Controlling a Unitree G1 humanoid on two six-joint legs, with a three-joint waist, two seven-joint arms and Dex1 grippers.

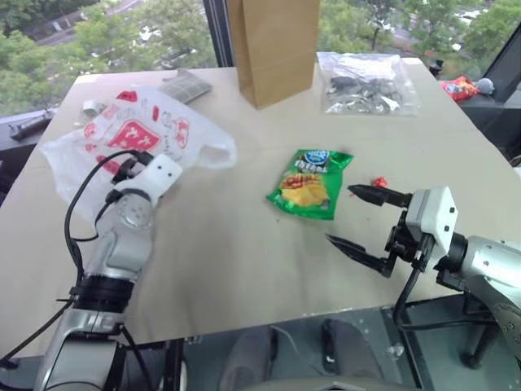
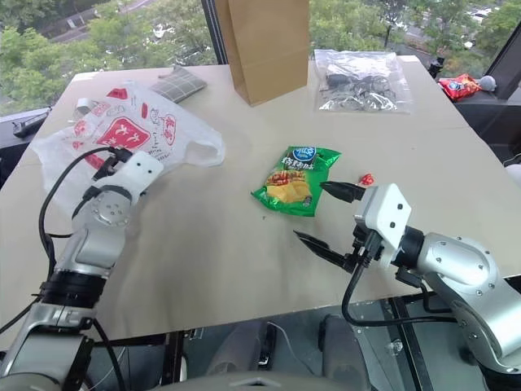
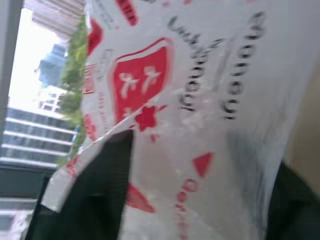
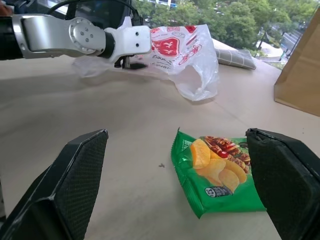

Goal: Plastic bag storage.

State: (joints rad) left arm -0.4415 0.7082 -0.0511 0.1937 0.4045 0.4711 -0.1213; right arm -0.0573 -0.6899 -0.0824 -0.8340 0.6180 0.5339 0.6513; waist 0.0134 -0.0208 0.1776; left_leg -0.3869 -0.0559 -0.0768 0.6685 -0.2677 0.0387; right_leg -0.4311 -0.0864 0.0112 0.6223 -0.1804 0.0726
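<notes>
With the left gripper (image 4: 131, 64) pushed into the plastic bag (image 1: 142, 134), the right gripper (image 1: 358, 220) hung open beside the chip packet (image 1: 309, 183).
Bag lay crumpled on the table (image 1: 236, 252) toward its left side, red print up, one loop handle (image 1: 218, 155) spread out toward the middle. Left wrist view had bag film across both black fingers (image 3: 100, 195); couldn't tell how far apart the left jaws stood, or whether they had any film pinched. Right jaws were wide and empty, level above the table, with the green chip packet just in front of the fingertips, not touching. Brown paper bag (image 1: 275, 49) stood upright at the far edge, clear bag of dark items (image 1: 366, 81) flat to its right, small red scrap (image 1: 378, 182) near the right gripper's upper finger.
</notes>
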